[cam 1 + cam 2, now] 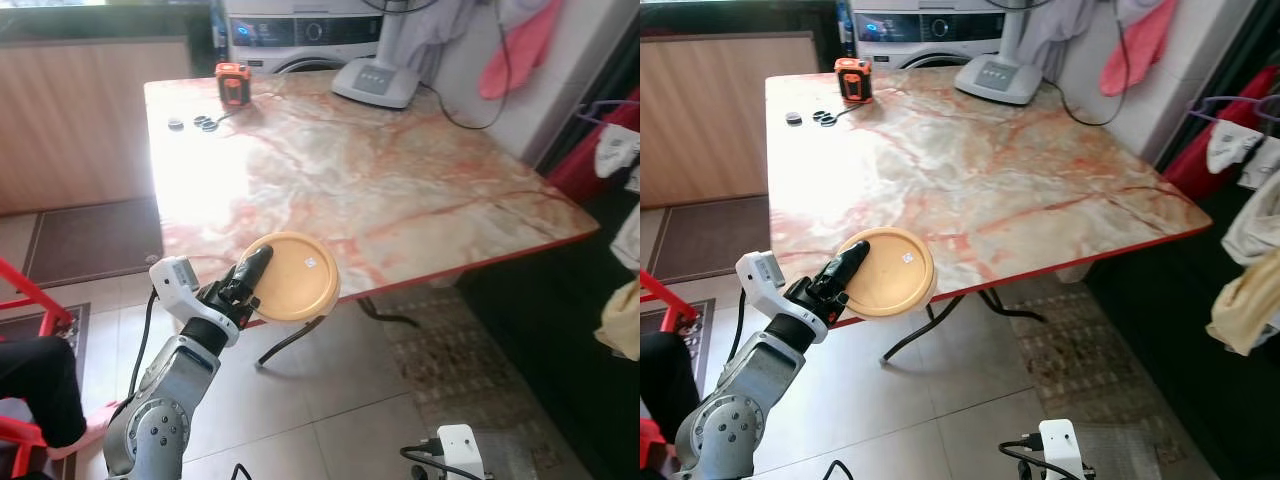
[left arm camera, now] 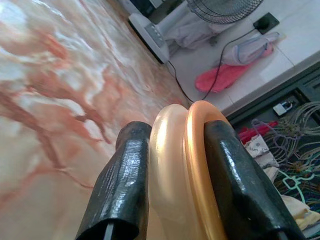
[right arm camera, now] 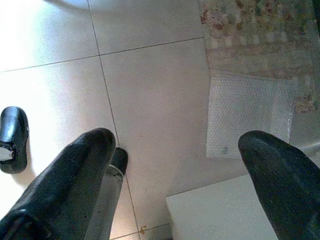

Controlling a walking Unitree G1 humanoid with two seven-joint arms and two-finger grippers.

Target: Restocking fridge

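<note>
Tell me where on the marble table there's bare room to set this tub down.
Most of the table is bare: the whole middle and right side, from the tub in the left gripper up to the fan base. The far left corner is crowded by the tape measure and small black items.

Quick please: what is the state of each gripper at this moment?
Left gripper: closed on the rim of the yellow-lidded tub at the table edge.
Right gripper: open, holding nothing, above the floor tiles.
</note>
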